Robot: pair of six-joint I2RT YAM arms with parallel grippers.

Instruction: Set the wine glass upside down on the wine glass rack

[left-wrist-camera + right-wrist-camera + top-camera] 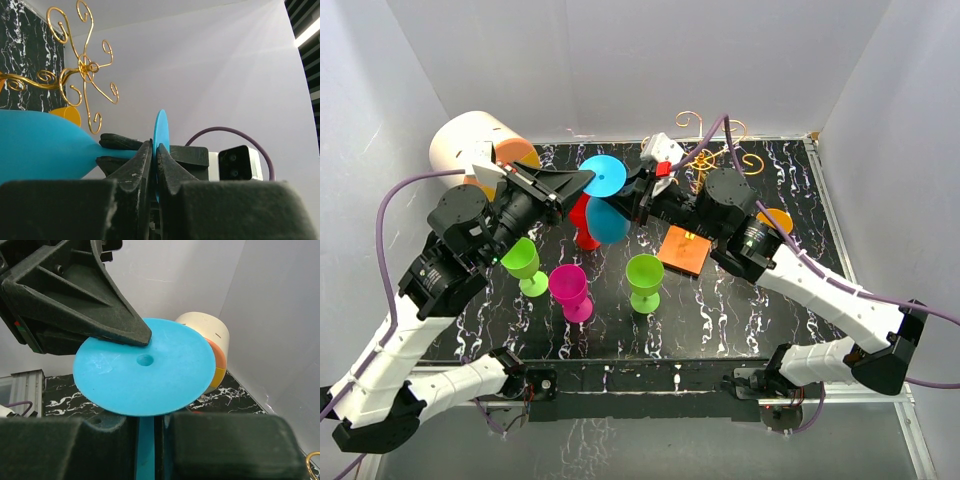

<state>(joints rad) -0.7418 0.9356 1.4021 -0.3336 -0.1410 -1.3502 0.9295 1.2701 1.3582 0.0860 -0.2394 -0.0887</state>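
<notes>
The sky-blue plastic wine glass (pixel 145 370) looks smooth and matt, its foot faintly scuffed. The gold wire rack (pixel 85 65) is shiny metal. The black, white-veined tabletop (pixel 740 310) is glossy. The left pincer (pixel 155 147) is grainy matt black plastic.

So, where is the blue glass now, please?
Top view, centre: the blue glass is held between the left gripper and right gripper, near the rack.

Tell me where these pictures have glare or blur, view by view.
Top external: even light, all in focus. Left wrist: glare whitens the upper right corner; the left tool is a dark blur, the wine glass rack sharp. Right wrist: the foot of the blue wine glass is sharp; the right tool is dark and blurred.
</notes>
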